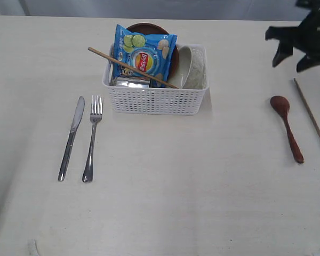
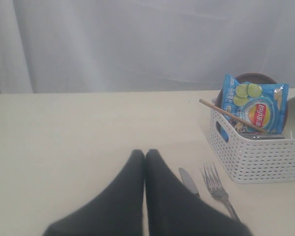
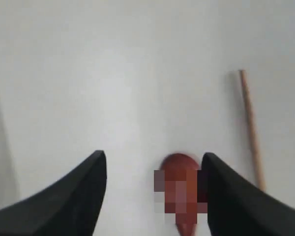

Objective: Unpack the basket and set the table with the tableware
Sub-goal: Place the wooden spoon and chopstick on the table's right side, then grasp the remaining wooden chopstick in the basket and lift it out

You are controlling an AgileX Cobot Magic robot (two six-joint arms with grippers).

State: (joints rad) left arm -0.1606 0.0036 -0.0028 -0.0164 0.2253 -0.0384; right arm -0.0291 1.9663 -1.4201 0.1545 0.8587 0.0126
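Nearest, the knife (image 1: 70, 140) and fork (image 1: 92, 140) lie side by side on the table (image 1: 176, 202), the left gripper (image 2: 145, 153) with jaws pressed together. Over on the right, the wooden spoon (image 1: 288, 128) lies beside one chopstick (image 1: 312, 117). Further back, the basket (image 1: 157, 100) holds the bowl (image 1: 192, 66), plate (image 1: 149, 28) and chip bag (image 1: 144, 53), and the right gripper (image 3: 153, 156) hovers above the spoon, jaws apart.

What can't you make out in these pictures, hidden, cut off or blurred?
1. Exterior view: plate mostly hidden behind the chip bag.
2. Exterior view: silvery thing under the bag, too covered to identify.
3. Exterior view: loose chopstick runs off the right edge.
4. Right wrist view: spoon partly blurred into blocks, handle cut by the frame edge.
5. Left wrist view: knife and fork handles hidden by the left gripper.
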